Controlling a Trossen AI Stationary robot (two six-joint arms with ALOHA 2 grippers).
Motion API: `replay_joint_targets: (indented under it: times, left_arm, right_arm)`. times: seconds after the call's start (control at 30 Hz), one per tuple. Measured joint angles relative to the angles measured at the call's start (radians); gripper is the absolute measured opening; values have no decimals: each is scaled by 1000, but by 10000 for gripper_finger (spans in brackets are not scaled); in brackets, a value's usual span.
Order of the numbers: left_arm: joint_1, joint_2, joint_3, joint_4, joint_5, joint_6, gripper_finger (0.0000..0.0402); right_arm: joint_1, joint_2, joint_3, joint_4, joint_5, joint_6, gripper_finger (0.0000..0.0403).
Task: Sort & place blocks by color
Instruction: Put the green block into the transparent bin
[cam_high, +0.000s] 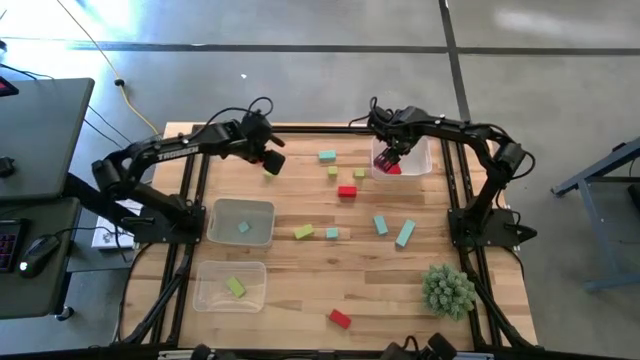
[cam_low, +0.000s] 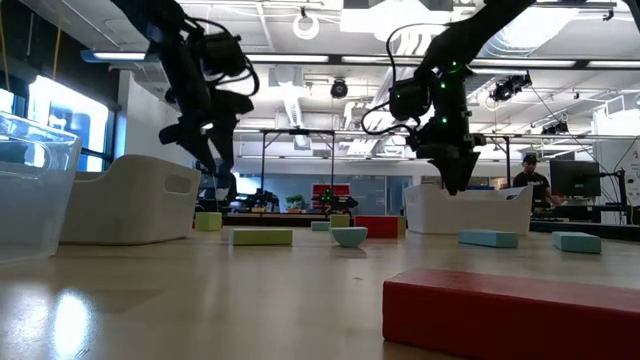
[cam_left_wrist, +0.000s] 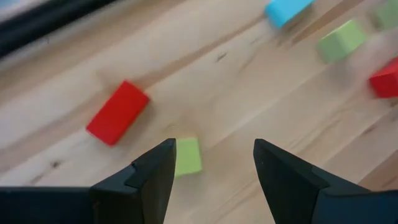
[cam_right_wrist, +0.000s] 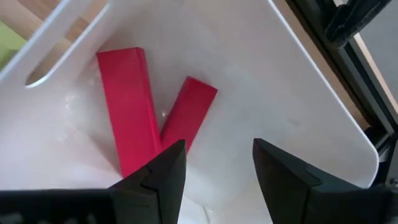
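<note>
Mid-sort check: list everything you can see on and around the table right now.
teal blocks: five, teal, four loose mid-table, one in the left-middle tray
yellow-green blocks: five seen, four loose, one in the left-near tray
red blocks: two loose in the high view, two more in the far-right tray
trays: three, two left, one far right
plant ball: one, green, right near corner
person: one, in the room behind
left gripper: open, above a yellow-green block
right gripper: open, over the far-right tray
</note>
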Motion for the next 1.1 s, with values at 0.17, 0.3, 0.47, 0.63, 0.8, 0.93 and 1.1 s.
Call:
replay_joint_targets:
  times: [0.17,0.3,0.47,0.63,0.8,0.93,1.1]
  left_arm:
    - [0,62,0,-27,0,-40,207]
    - [0,110,0,-36,0,-49,207]
    - [0,159,0,-39,-1,-51,207]
    - [0,199,0,-37,-3,-66,207]
    - [0,245,0,-36,-5,-66,207]
    - [0,278,0,-29,-28,-67,207]
    - [0,297,0,3,-41,-66,207]
  right_arm:
    - [-11,0,0,1,-2,0,174]
    - [-13,0,0,13,-2,0,174]
    - [-13,0,1,30,-6,-18,174]
    - [-13,0,1,38,-6,-19,174]
    - [-13,0,1,47,-14,-19,174]
    - [-13,0,1,49,-16,-19,174]
    - [-13,0,1,49,-16,-18,174]
